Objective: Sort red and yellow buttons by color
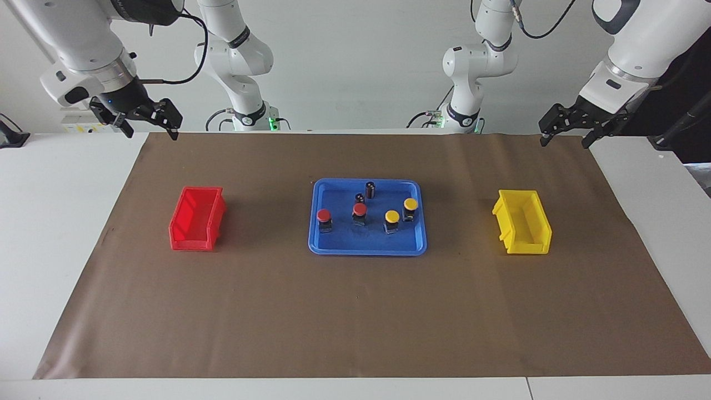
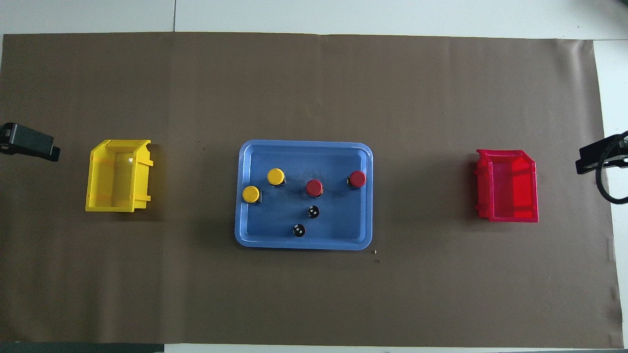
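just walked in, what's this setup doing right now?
Nothing is being handled yet. Two red buttons and two yellow buttons stand on the blue tray mid-table, with two dark capless cylinders nearer the robots. A red bin sits toward the right arm's end, a yellow bin toward the left arm's; both look empty. The left claw and right claw wait open, raised near their table ends.
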Motion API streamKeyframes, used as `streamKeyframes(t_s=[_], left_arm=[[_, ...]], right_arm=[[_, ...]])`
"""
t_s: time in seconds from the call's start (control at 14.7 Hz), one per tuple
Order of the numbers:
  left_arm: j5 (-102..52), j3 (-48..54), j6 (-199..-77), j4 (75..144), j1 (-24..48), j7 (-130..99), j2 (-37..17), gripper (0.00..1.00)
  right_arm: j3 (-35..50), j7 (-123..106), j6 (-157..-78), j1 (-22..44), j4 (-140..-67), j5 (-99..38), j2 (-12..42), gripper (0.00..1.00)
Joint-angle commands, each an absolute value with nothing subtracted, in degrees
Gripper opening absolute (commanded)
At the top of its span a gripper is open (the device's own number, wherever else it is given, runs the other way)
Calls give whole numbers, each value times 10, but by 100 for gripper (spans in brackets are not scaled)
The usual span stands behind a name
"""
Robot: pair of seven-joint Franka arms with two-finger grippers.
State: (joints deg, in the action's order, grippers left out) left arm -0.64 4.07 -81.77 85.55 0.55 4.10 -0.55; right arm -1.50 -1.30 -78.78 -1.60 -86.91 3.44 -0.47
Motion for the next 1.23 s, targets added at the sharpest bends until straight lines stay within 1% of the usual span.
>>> streamKeyframes(t_s=[0.0,0.68,1.02,1.16], left_arm=[[-7,40,-814,873,4,50,11,100],[-7,40,-814,873,4,50,11,100],[-7,40,-815,873,4,50,11,100],[-7,40,-814,873,4,50,11,100]], right_arm=[[-14,-19,-792,-17,-875,30,-10,100],[-9,-23,-793,-8,-875,32,-11,100],[-9,-20,-823,2,-865,29,2,100],[-10,14,-854,40,-864,-3,7,100]])
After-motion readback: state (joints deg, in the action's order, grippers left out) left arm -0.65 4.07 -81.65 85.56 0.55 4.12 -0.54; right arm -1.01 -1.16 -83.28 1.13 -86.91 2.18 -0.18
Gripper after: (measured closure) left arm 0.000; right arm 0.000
